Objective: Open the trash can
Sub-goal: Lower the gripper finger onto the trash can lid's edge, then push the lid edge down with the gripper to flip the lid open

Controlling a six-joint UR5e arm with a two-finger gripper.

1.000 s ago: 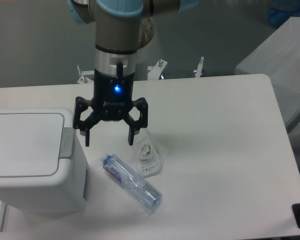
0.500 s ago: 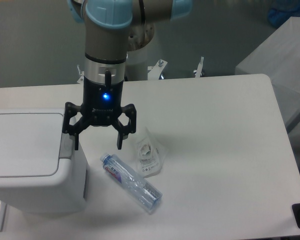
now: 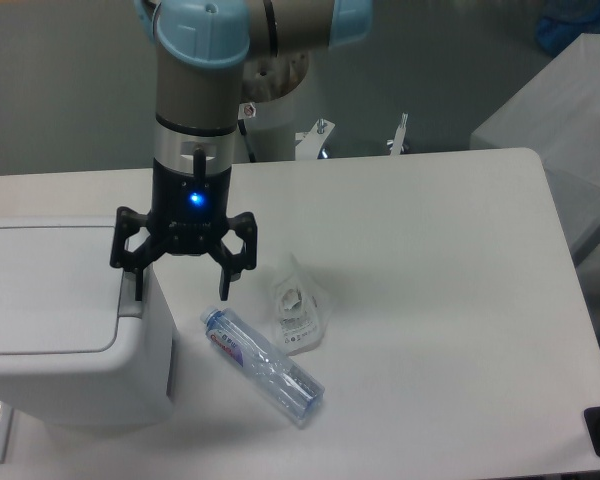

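Observation:
The trash can (image 3: 65,330) is a large boxy white bin at the left of the table, its flat lid closed and level. Its grey push tab (image 3: 130,296) sits at the lid's right edge. My gripper (image 3: 180,289) is open and empty, pointing down at a tilt. Its left finger (image 3: 137,283) hangs over the grey tab and its right finger stands just right of the bin. I cannot tell whether the left finger touches the tab.
A clear plastic bottle (image 3: 265,366) lies on the table right of the bin. A crumpled clear wrapper (image 3: 300,306) lies beside it. The white table's (image 3: 440,300) right edge meets a grey box (image 3: 560,110) at the back right.
My gripper has moved left, from above the bottle's cap toward the bin, so its left finger now hangs over the grey tab. It stays open. The lid has not moved.

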